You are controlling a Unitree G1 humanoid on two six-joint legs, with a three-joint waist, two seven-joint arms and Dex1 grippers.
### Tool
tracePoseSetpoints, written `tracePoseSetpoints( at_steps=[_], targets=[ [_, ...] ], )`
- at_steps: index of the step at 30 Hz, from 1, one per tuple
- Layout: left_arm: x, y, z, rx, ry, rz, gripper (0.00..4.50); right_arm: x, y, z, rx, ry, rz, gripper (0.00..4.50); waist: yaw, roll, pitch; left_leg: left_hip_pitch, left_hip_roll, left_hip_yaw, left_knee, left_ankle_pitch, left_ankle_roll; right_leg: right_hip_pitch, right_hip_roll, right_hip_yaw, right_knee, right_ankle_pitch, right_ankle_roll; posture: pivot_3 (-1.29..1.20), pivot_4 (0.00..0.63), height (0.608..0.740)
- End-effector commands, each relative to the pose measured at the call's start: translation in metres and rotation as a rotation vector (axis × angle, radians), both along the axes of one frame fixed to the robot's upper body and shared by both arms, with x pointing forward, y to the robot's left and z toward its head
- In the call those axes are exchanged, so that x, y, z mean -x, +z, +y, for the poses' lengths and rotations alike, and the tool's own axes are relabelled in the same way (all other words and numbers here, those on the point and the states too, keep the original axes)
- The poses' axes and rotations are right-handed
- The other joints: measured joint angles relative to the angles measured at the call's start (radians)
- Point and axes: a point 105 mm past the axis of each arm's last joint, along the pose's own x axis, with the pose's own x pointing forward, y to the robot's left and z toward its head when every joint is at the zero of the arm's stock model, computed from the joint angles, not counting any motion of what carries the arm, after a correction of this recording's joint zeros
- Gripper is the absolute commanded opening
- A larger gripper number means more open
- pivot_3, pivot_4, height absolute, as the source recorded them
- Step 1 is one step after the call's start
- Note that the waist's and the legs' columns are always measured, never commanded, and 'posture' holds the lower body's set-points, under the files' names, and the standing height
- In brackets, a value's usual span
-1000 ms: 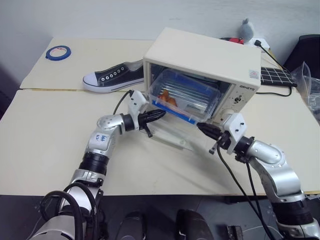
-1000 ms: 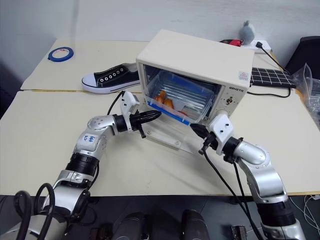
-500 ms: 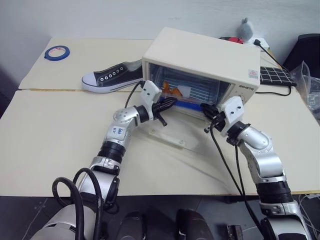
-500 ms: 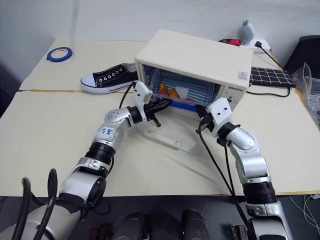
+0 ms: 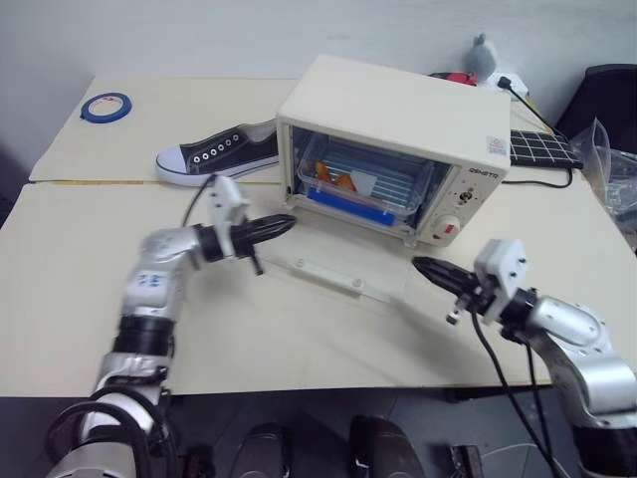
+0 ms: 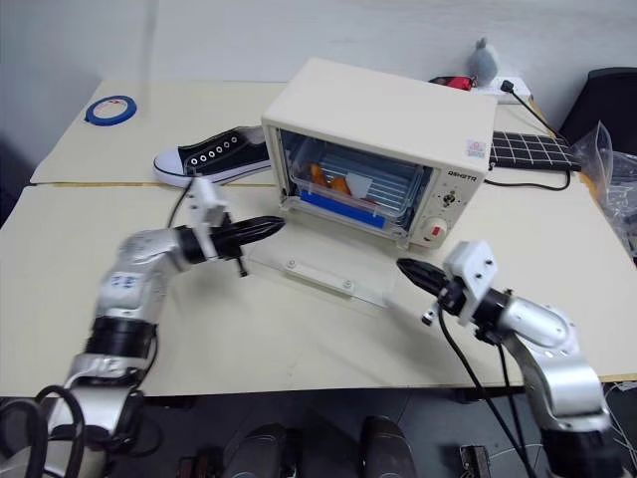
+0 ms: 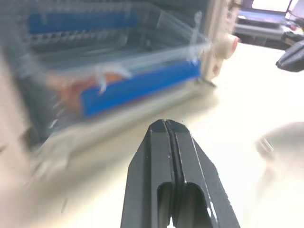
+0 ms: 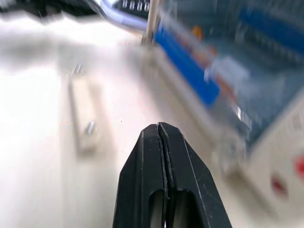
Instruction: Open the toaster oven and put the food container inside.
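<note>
The cream toaster oven (image 5: 398,105) stands on the table with its glass door (image 5: 299,251) folded down flat, the cream handle (image 5: 323,271) lying at the door's near edge. Inside on the rack sits the food container (image 5: 358,181), clear, with a blue clip bar (image 7: 137,88) facing out and orange food at its left end. My left gripper (image 5: 284,223) is shut and empty, level, at the door's left side. My right gripper (image 5: 423,267) is shut and empty too, just off the door's right corner, below the knob panel (image 5: 456,214).
A black sneaker (image 5: 214,151) lies left of the oven, with a blue tape roll (image 5: 106,105) at the far left. Behind the oven on the right are a black pad with a white grid, a cable and a grey figure (image 5: 481,55). A plastic bag (image 5: 612,169) sits at the right edge.
The container went from sticking out of the oven mouth to sitting inside. Both shut grippers then drew away from the opening, the left one leftward, the right one back toward the table's near edge.
</note>
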Motion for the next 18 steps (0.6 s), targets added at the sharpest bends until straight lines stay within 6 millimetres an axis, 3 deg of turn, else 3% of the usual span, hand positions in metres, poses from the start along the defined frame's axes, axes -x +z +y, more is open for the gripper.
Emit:
tracePoseSetpoints(
  at_steps=[1,3,6,12,18],
  targets=[
    [0.028,0.005,0.037,-0.051,-0.049,-0.029,0.0,0.011,-0.017,-0.017,0.069,-0.011,0.071,0.03,-0.002,0.0,0.0,0.001,0.001,0.0,0.0,0.0,0.0,0.0,0.0,0.0,0.0,0.0,0.0,0.0,0.15,0.74],
    [0.042,0.0,0.05,-0.066,-0.062,0.002,0.0,0.01,-0.035,-0.023,0.085,-0.025,0.119,0.03,-0.005,0.0,0.0,0.001,0.002,0.001,-0.001,0.0,0.0,0.0,0.0,0.001,0.0,0.0,0.0,0.0,0.15,0.74],
    [0.055,0.0,0.058,-0.034,-0.065,0.061,0.58,0.004,-0.052,-0.023,0.064,-0.025,0.159,0.0,-0.003,0.0,0.0,0.002,0.003,0.002,-0.002,0.0,0.0,0.0,0.0,0.002,0.0,0.0,0.0,0.0,0.15,0.74],
    [0.069,0.005,0.075,0.007,0.008,0.039,2.45,-0.006,-0.065,-0.007,0.027,0.057,0.15,0.0,-0.005,0.001,0.0,0.002,0.003,0.001,-0.002,-0.001,-0.001,0.0,-0.001,0.002,0.0,0.0,0.0,0.0,0.15,0.74],
    [0.073,0.007,0.078,0.032,0.04,0.029,4.32,-0.013,-0.051,0.013,-0.101,0.119,0.08,0.0,-0.003,0.001,0.0,0.002,0.003,0.001,-0.002,-0.001,-0.001,0.0,-0.001,0.002,0.0,0.0,0.0,0.0,0.15,0.74]
  ],
)
